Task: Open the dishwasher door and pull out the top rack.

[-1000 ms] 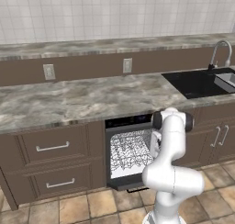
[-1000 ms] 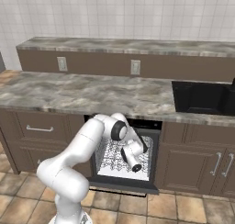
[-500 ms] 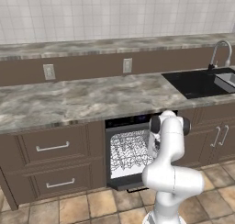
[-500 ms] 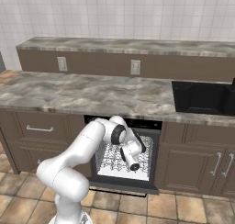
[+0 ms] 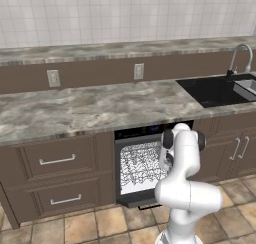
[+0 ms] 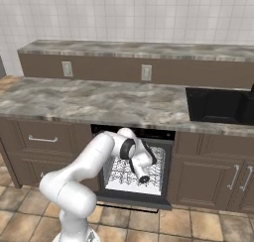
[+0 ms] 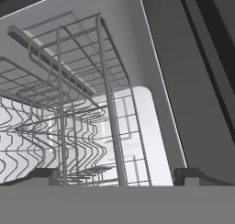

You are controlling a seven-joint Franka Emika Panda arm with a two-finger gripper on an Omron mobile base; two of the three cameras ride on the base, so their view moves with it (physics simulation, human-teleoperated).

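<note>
The dishwasher door (image 5: 134, 200) (image 6: 130, 200) hangs folded down, a dark slab low in front of the open cavity. Inside sits the pale wire rack (image 5: 139, 166) (image 6: 117, 169) with rows of thin tines. My gripper (image 6: 144, 178) reaches into the cavity at the rack's right front. In the hand view the gripper (image 7: 118, 177) is open, its fingertips (image 7: 43, 175) far apart, with an upright wire of the rack (image 7: 110, 117) standing between them. Whether the tips touch the wire I cannot tell. In the left base view my own arm hides the hand.
Brown drawer fronts (image 5: 57, 160) flank the dishwasher on the left, cabinet doors (image 6: 208, 174) on the right. A marble counter (image 5: 90, 108) runs above, with a black sink (image 5: 220, 90) and faucet (image 5: 240, 58) at right. Tiled floor (image 6: 149, 226) lies in front.
My arm's elbow has eased slightly left and down, and the hand has shifted a little inside the cavity. The rack and door stay where they were.
</note>
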